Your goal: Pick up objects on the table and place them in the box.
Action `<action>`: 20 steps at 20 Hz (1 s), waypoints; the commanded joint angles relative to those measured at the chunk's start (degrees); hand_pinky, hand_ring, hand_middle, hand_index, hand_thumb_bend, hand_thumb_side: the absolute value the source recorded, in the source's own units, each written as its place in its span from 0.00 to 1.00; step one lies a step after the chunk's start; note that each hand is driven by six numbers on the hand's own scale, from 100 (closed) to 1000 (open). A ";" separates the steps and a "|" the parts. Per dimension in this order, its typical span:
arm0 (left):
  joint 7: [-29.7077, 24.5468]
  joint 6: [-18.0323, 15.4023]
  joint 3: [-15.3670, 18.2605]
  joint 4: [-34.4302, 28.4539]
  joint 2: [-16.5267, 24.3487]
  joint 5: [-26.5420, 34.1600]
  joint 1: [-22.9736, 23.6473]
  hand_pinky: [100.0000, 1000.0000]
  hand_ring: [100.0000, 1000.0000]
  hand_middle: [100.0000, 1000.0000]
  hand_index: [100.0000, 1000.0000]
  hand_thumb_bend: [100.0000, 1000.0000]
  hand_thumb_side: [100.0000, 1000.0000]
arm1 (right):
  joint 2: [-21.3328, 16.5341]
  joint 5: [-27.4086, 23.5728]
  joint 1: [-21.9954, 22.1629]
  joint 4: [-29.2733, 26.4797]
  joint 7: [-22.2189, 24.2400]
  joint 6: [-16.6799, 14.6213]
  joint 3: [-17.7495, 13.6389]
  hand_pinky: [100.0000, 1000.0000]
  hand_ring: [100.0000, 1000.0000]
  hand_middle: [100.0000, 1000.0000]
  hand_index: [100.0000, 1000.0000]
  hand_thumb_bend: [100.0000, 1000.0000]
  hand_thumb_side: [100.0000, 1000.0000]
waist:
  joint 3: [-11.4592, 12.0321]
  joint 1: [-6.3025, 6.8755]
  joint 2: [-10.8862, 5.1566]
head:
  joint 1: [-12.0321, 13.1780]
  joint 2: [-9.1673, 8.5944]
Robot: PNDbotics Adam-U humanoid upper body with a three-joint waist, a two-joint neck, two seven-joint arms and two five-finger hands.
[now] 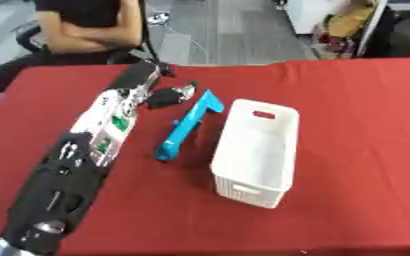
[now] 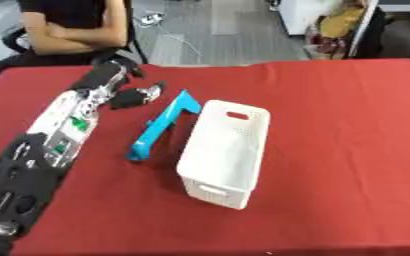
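Observation:
A long blue tool with an angled head lies on the red table, just left of the white box. The box stands in the middle with nothing visible inside. My left arm stretches up from the lower left, and my left hand hovers near the blue tool's upper end, its fingers spread and reaching toward the head without closing on it. My right hand shows in neither view.
The red cloth covers the whole table. A seated person with folded arms is behind the far left edge, apart from the objects. Bare cloth lies to the right of the box and in front of it.

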 commanded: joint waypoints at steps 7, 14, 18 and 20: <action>0.34 -0.74 -1.31 2.83 0.35 0.35 -1.37 0.65 0.66 0.72 0.76 0.39 0.86 | -1.01 -0.22 -0.88 -0.88 0.03 -0.03 0.04 0.76 0.88 0.87 0.94 0.00 0.98 | -0.17 -0.11 -0.34 | 0.27 -0.07; -1.88 -2.16 -3.48 5.54 0.86 -0.67 -2.08 0.68 0.67 0.72 0.76 0.42 0.86 | -1.05 -0.28 -0.89 -0.88 0.11 -0.02 0.08 0.76 0.88 0.87 0.94 0.00 0.98 | -0.26 -0.09 -0.31 | 0.33 -0.07; -3.47 -3.25 -4.84 7.44 1.15 -1.52 -3.00 0.70 0.68 0.72 0.77 0.44 0.87 | -1.07 -0.33 -0.88 -0.88 0.17 -0.02 0.15 0.76 0.88 0.87 0.94 0.00 0.98 | -0.33 -0.07 -0.37 | 0.40 -0.07; -3.93 -3.65 -5.17 8.15 1.15 -1.99 -3.25 0.70 0.68 0.72 0.77 0.45 0.87 | -1.07 -0.36 -0.89 -0.88 0.19 -0.04 0.17 0.76 0.88 0.87 0.94 0.00 0.98 | -0.35 -0.06 -0.37 | 0.41 -0.07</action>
